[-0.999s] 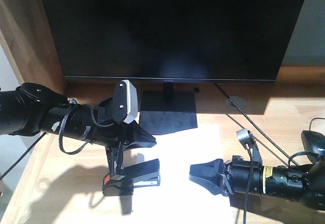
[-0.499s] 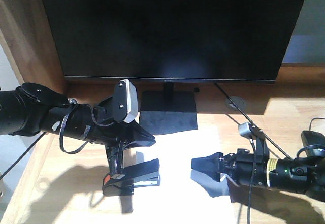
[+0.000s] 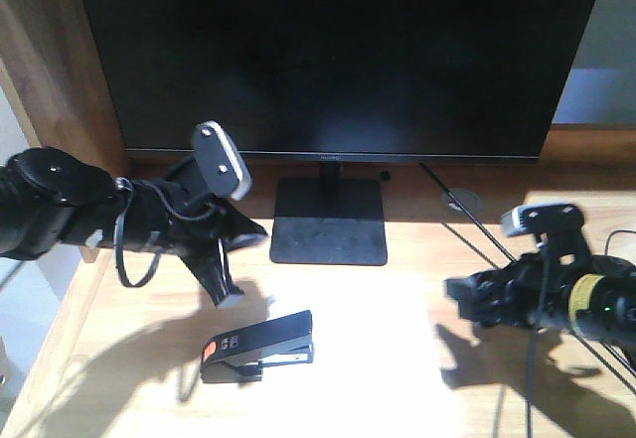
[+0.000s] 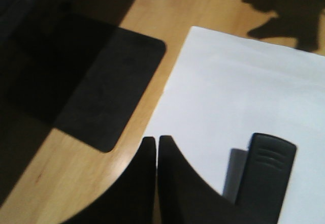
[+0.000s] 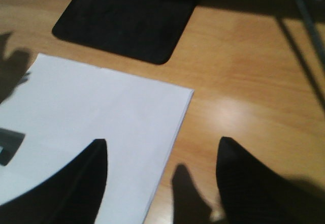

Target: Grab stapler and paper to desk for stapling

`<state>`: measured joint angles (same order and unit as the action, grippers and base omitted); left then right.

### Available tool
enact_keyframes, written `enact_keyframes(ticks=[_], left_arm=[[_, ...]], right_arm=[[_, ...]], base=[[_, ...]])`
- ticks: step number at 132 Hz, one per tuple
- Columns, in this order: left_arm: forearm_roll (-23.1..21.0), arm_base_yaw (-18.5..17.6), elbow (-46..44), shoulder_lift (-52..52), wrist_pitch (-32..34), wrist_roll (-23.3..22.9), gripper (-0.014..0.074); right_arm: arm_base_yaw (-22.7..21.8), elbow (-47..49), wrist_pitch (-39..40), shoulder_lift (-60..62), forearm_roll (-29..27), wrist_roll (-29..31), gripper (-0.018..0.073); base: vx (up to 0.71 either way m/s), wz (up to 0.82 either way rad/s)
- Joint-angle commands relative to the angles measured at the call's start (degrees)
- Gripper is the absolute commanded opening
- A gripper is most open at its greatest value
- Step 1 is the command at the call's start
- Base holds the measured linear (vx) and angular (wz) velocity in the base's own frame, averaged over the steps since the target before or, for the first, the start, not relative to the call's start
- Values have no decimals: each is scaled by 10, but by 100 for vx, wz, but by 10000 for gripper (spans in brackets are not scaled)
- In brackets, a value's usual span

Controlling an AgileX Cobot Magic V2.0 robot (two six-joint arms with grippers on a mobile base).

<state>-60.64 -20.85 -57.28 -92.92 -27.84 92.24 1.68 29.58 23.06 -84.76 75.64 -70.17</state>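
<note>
Stapler [image 3: 260, 347] lies flat half on the paper [image 3: 383, 359], across the sheet's left edge, w/ orange patch at its left end and a small white label just beside that; nothing touches it. In the left wrist view only its black end [image 4: 266, 176] shows, at lower right, resting on the white sheet [image 4: 238, 97].

Paper lies flat on the desk [image 3: 149, 319], near side of the monitor base [image 3: 329, 221], in strong sunlight. In the right wrist view the sheet's right edge and far-right corner [image 5: 101, 107] are in sight, w/ bare wood [image 5: 244, 82] to the right and the dark base [image 5: 127, 18] beyond.

Left gripper [image 3: 227, 281] hangs above the desk, up and left of the stapler, apart from it; holds nothing. Left wrist view shows its fingers [image 4: 175, 183] pressed nearly together, only a thin slit between them.

Right gripper [image 3: 465, 301] sits at the right of the sheet, off its edge, above the wood, holding nothing. Its fingers [image 5: 86, 178] are spread wide in the right wrist view: one over the paper's right margin, the other over bare desk.

Monitor [image 3: 338, 56] fills the far side; a cable [image 3: 477, 224] runs across the desk at far right.
</note>
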Motion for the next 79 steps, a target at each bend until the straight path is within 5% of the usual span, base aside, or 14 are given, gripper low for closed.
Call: enact_keyframes(ticks=[1,38,72,79], left_arm=[[61,-1,-13,49,55,-110,-6],[318,-1,-13,112,110,-405,-6],[575,1,-13,151,76,-729,-6],[612,1,-10,159,72,-766,-6]], right_arm=[[2,10,-41,64,-4,2,334],[2,10,-131,180,-4,2,-12],[2,10,-133,270,-4,-2,-8],[2,10,-133,288,-4,-2,-8]], base=[[0,0],[0,0],[0,0],[0,0]])
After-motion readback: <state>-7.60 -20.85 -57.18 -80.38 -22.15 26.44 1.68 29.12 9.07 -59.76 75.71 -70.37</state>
